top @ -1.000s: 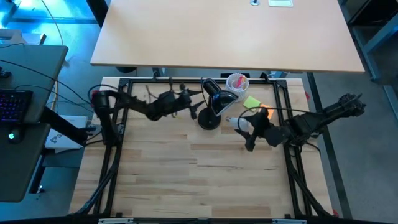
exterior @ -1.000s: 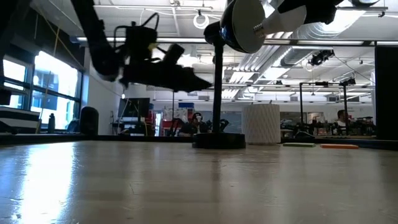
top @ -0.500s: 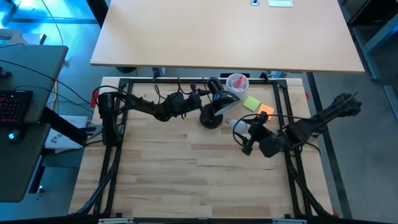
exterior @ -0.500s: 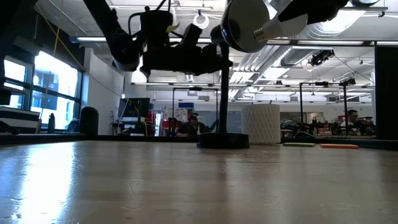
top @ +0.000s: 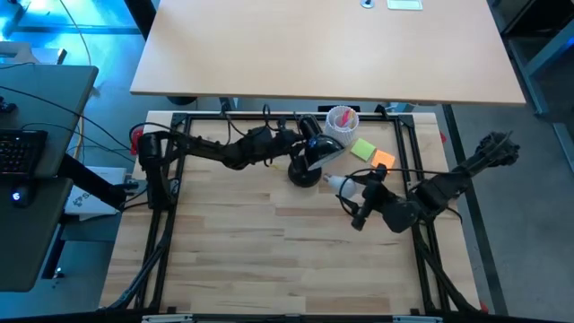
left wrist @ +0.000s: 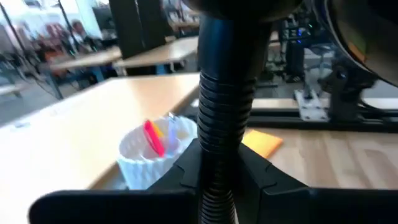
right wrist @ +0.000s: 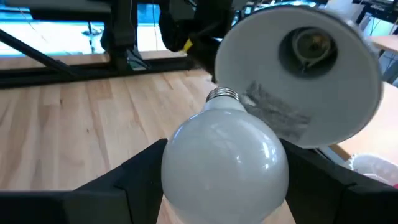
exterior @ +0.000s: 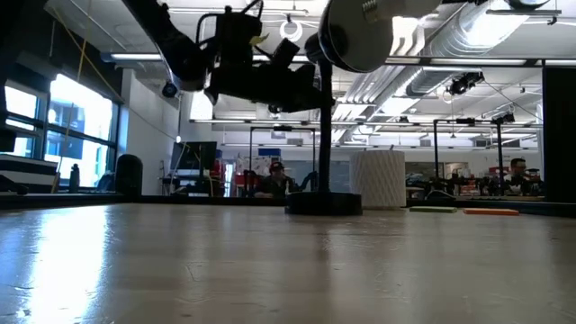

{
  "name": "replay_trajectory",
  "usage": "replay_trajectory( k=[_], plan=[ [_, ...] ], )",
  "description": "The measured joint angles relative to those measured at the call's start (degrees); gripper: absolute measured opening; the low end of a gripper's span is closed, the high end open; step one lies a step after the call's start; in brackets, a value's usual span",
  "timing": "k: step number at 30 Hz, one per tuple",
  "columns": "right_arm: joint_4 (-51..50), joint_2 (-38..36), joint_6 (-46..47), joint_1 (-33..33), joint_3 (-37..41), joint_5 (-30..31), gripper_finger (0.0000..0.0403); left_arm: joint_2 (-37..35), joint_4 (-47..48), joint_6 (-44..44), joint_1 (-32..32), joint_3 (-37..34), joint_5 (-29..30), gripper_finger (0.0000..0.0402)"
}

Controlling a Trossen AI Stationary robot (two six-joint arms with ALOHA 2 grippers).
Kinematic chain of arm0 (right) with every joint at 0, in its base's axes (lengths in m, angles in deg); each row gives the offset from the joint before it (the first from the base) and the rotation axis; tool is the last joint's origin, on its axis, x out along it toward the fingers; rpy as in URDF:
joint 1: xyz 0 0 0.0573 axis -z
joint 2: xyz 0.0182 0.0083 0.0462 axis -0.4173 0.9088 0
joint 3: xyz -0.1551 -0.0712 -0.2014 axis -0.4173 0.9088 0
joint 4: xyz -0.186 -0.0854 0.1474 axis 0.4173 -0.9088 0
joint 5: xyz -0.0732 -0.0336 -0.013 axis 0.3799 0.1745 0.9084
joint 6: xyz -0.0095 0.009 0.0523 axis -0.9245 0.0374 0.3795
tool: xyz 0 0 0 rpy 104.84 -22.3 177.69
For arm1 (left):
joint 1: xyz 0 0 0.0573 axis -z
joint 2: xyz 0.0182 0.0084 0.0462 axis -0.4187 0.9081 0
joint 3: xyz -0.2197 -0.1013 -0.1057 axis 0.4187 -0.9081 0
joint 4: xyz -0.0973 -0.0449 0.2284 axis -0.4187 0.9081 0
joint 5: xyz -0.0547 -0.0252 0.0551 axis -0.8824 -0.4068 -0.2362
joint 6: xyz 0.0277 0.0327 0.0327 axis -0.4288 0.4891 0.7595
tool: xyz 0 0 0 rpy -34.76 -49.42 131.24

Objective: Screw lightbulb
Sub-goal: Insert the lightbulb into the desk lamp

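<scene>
Right wrist view: we see the small white rounded lightbulb with its silvery screw base (right wrist: 225, 158) clamped between the right gripper's (right wrist: 217, 180) two dark fingers, base pointing at the black desk lamp's white-lined round head (right wrist: 298, 74). The base tip sits just short of the head's rim, not yet in the brass socket (right wrist: 313, 45) at the head's centre.

From the high view we place the bulb (top: 345, 182) near the table's far edge, just right of the lamp's round black foot (top: 303, 175), with the right gripper (top: 359, 199) coming in from the right. The left gripper (top: 291, 144) reaches across from the left; in the left wrist view its fingers (left wrist: 186, 171) are closed around the lamp's ribbed black neck (left wrist: 224, 118).

Beyond the lamp, close to the far frame rail, stand a white ribbed cup holding red and yellow pieces (top: 342, 118), a green pad (top: 363, 148) and an orange pad (top: 383, 160).

The light wooden table (top: 269, 260) lies bare across its near half, leaving wide room on that side; the black frame rails (top: 161, 233) bound both sides.
</scene>
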Motion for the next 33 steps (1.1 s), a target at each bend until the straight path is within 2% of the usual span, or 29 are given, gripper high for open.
replay_trajectory(
  k=[6,10,16,18,21,26,29,33],
  plan=[
    [-0.09,0.00,-2.59,-3.37,-1.76,2.02,0.0263,-8.55,17.59,-7.07,3.86,-0.07,1.94,0.0038],
    [0.01,0.00,-3.44,-4.26,-2.57,2.21,0.0263,-13.01,27.15,-8.48,7.80,-0.09,6.12,0.0038],
    [-0.13,0.64,-4.50,-4.91,-2.57,0.75,0.0263,-14.15,31.66,-8.98,12.36,0.02,14.18,0.0043],
    [-0.13,1.09,-4.48,-4.91,-2.57,0.37,0.0263,-13.95,31.95,-8.93,12.92,0.05,15.87,0.0068],
    [-0.12,2.18,-4.24,-4.89,-2.57,0.28,0.0263,-14.02,35.28,-8.93,13.17,-0.02,16.07,0.0127],
    [-0.17,4.05,-4.06,-4.87,-2.57,0.16,0.0263,-16.55,44.94,-9.49,13.52,-0.07,16.13,0.0207],
    [-0.14,4.48,-4.06,-4.87,-2.57,0.04,0.0263,-19.03,51.92,-10.23,14.47,-0.11,16.25,0.0226],
    [-0.04,4.48,-4.35,-4.87,-2.57,0.28,0.0263,-24.87,57.17,-8.90,16.71,-0.07,18.59,0.0229]
  ],
)
